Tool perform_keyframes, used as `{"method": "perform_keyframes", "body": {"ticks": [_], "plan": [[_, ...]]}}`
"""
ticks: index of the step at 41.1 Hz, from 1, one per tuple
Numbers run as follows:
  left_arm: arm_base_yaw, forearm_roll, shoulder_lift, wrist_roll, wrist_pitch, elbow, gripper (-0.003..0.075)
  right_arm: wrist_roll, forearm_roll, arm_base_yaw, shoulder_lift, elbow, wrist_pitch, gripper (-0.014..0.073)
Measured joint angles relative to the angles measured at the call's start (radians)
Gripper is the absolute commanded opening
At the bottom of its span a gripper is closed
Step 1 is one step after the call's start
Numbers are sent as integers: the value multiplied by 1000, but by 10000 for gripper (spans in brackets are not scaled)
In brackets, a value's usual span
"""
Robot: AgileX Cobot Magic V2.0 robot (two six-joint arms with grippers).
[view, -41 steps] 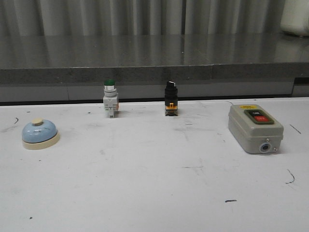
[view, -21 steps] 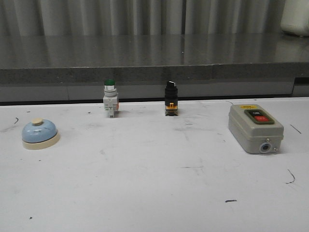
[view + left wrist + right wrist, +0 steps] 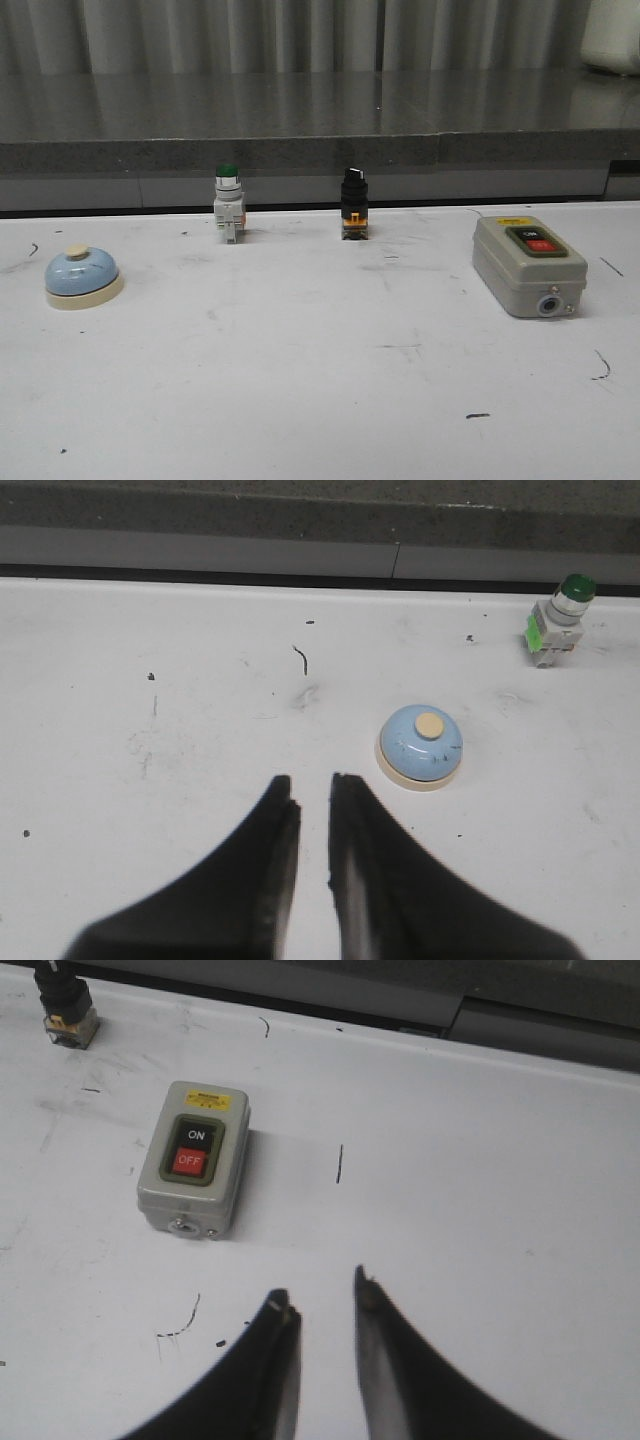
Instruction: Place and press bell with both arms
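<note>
While I watch both wrist feeds, my left gripper hangs above the white table with its two dark fingers drawn near each other, only a narrow slit between the tips, and nothing held in it. The bell, light blue with a cream base and cream knob, sits on the table just ahead of those fingertips and off to one side, not touching them. Further out past the bell, well apart from it, I see the green-capped pushbutton standing upright near the table's far edge.

Over on my right gripper, the fingers show a somewhat wider gap, slightly apart, and hold nothing. Ahead of them and off to the side lies the grey switch box, its ON and OFF keys facing up. Beyond that box, the black selector switch stands at the table's far edge.

From the front camera, neither arm appears; the bell rests at the table's left, well apart from the box.
</note>
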Motion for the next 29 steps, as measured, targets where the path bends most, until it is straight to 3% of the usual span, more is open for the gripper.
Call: {"method": "perform_keyframes", "body": {"ticks": [3,7,22,29], "plan": [[0,0,0,0,0,0,442,0,0,0,0,0,-6,456],[0,0,0,0,0,0,527,0,0,0,0,0,-9,455],[-5,0,9,0,-9,-9,526,0,0,0,0,0,-10,454],[-85,0,85,5,-18,-63,526,0,0,0,0,0,-10,454]]}}
